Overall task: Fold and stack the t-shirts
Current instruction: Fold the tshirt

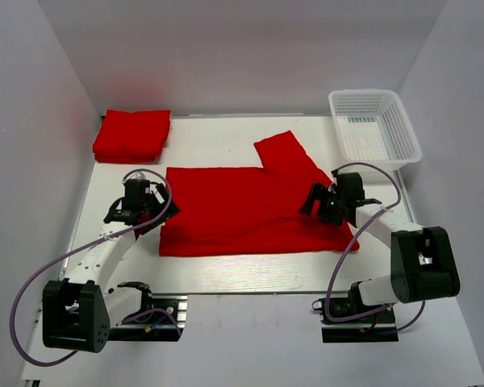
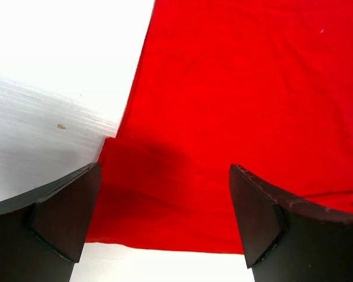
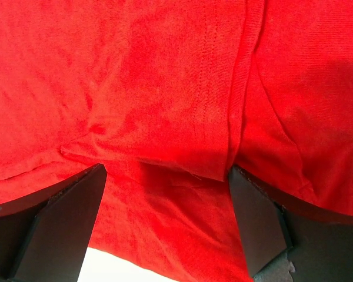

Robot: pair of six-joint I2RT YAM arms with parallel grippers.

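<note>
A red t-shirt (image 1: 242,208) lies spread flat across the middle of the table, one sleeve (image 1: 284,153) pointing to the back. A stack of folded red t-shirts (image 1: 132,134) sits at the back left corner. My left gripper (image 1: 149,208) is open just above the shirt's left edge (image 2: 235,106); nothing is between its fingers (image 2: 65,211). My right gripper (image 1: 316,203) is open over the shirt's right side, where a folded hem layer (image 3: 182,117) lies between its fingers (image 3: 256,217) without being held.
A white plastic mesh basket (image 1: 375,127) stands empty at the back right. White walls close in the table on the left, back and right. Bare white tabletop (image 2: 53,70) shows left of the shirt and along the near edge (image 1: 250,270).
</note>
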